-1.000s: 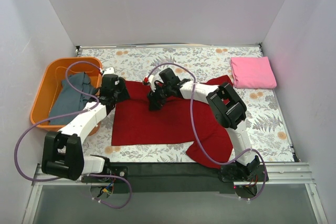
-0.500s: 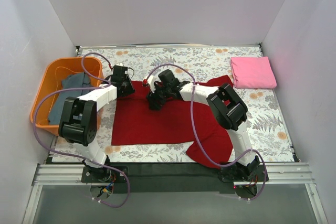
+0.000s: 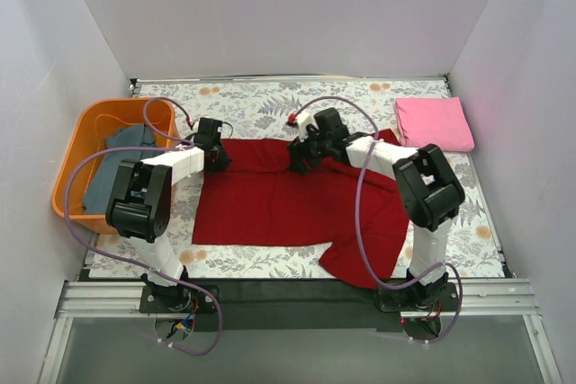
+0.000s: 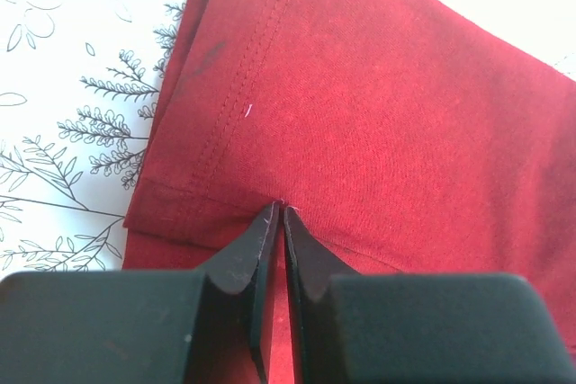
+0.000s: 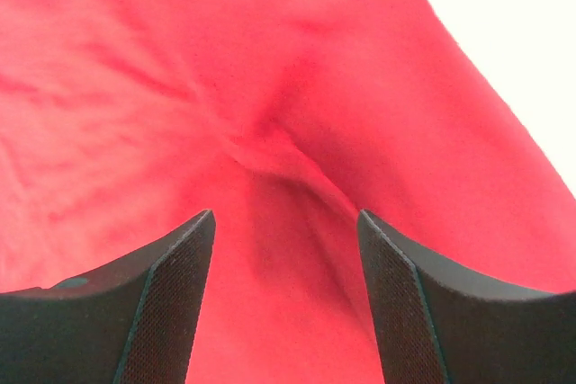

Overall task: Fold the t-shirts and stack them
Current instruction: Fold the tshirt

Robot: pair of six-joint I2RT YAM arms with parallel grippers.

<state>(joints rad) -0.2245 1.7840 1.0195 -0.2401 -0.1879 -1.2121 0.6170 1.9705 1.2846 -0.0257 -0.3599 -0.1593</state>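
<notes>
Orange plastic basket (image 3: 79, 132) on a floral-patterned tablecloth (image 3: 270, 105), boxed in by plain white walls (image 3: 270, 6).
The basket sits at the cloth's left edge, close to the left wall; a black strip (image 3: 297, 294) and an aluminium rail (image 3: 504, 299) run along the near side.

red t-shirt (image 3: 270, 209) spread, pink t-shirt (image 3: 434, 124) folded

Fig. 1, my remote view | back wall (image 3: 288, 15), left wall (image 3: 45, 60), right wall (image 3: 531, 42): plain white, closing in three sides | tabletop (image 3: 270, 96): covered by a floral tablecloth (image 3: 477, 222) | near edge: metal rail (image 3: 490, 287) | below it I see a grey surface (image 3: 297, 352) | light: even, soft shadows, faint pink cast low on the right wall
</notes>
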